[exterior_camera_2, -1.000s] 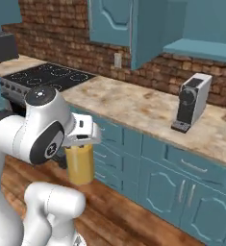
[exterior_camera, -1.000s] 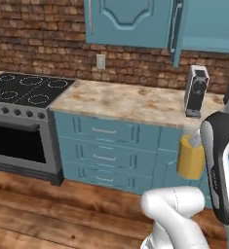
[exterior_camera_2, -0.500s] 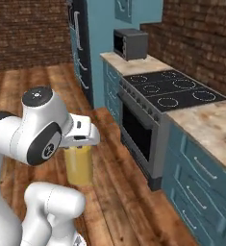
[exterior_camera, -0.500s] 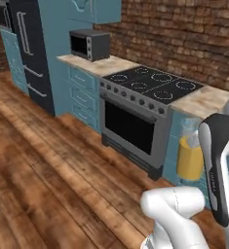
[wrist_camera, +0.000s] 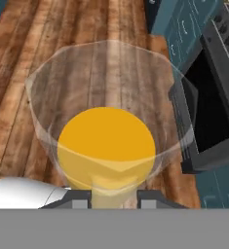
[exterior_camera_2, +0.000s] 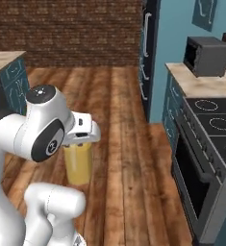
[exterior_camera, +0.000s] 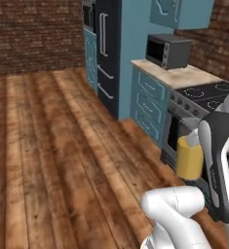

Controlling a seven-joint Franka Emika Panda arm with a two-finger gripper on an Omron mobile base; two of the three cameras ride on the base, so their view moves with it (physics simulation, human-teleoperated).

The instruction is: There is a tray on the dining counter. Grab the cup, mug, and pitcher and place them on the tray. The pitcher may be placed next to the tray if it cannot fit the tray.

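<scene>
The pitcher (exterior_camera_2: 79, 164) is a tall clear glass vessel with orange-yellow liquid, and it hangs upright above the wooden floor, close in front of my arm. My gripper (exterior_camera_2: 81, 138) is shut on the pitcher's rim. In the left base view the pitcher (exterior_camera: 189, 158) shows beside my forearm. The hand view looks down into the pitcher (wrist_camera: 106, 138), with the gripper (wrist_camera: 114, 195) clamped on its near wall. The tray, the cup and the mug are out of view.
A stove with a dark oven (exterior_camera_2: 206, 158) stands to the right, with a microwave (exterior_camera_2: 207, 55) on the counter beyond it and a tall fridge (exterior_camera: 108, 46) further on. Open wooden floor (exterior_camera: 47, 146) lies ahead. I cannot tell whether the beige-topped counter corner (exterior_camera_2: 4, 57) at far left is the dining counter.
The whole picture has swung from counter cabinets past the stove to the fridge and open floor, so the base has turned. The pitcher stays in the gripper, in the same place relative to the arm.
</scene>
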